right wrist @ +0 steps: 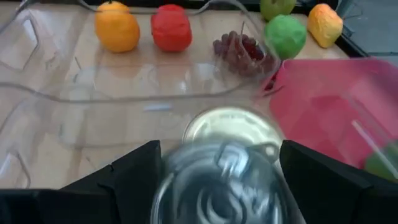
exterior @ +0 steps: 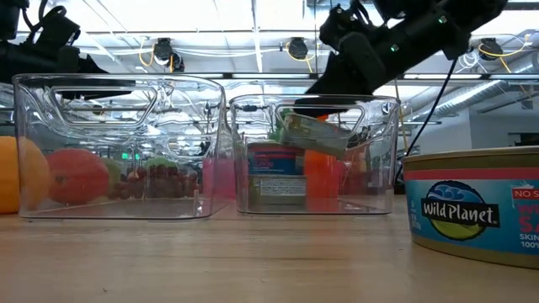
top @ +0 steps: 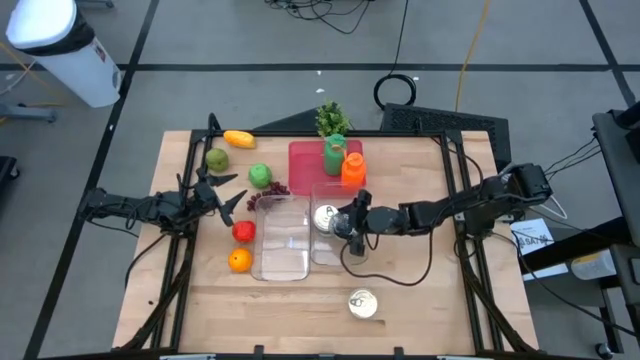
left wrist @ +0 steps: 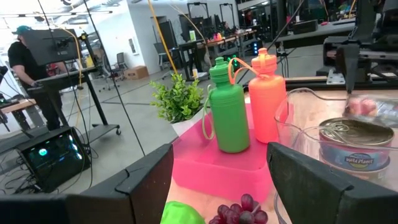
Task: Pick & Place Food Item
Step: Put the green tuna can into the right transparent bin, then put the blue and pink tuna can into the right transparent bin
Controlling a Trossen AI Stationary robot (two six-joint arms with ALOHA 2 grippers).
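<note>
1. Holding a round tin can (right wrist: 217, 180) between its two wide-apart dark fingers, the right tool (top: 352, 228) hangs over the small clear bin (top: 330, 232) in the middle of the wooden worktop (top: 420, 300).
2. From table height, this can (exterior: 313, 135) is tilted and sits up near the small bin's rim, above a second can (exterior: 271, 172) that stands on the bin's floor.
3. From above, the arm hides most of the held can, but the shiny lid of the can on the floor (top: 326, 217) shows.
4. The view from above shows the left tool (top: 222, 195). It is open and holds nothing, near a green apple (top: 217, 159) and a green lime (top: 260, 176).
5. A big clear bin (top: 278, 236) sits just beside the small one. Both are see-through plastic with rounded corners.
6. By the big bin lie an orange (top: 239, 261), a red tomato (top: 243, 232) and dark purple grapes (top: 270, 193).
7. A yellow-orange fruit (top: 238, 139) lies near the worktop's far edge.
8. The left wrist view shows a green bottle (left wrist: 229, 107) and an orange bottle (left wrist: 268, 98) standing on a pink tray (left wrist: 214, 165), with a leafy plant (left wrist: 177, 99) behind.
9. A person (left wrist: 22, 74) stands far back in the room.
10. Another can (exterior: 472, 215), reading "Wild Planet", sits alone near the worktop's front edge.
</note>
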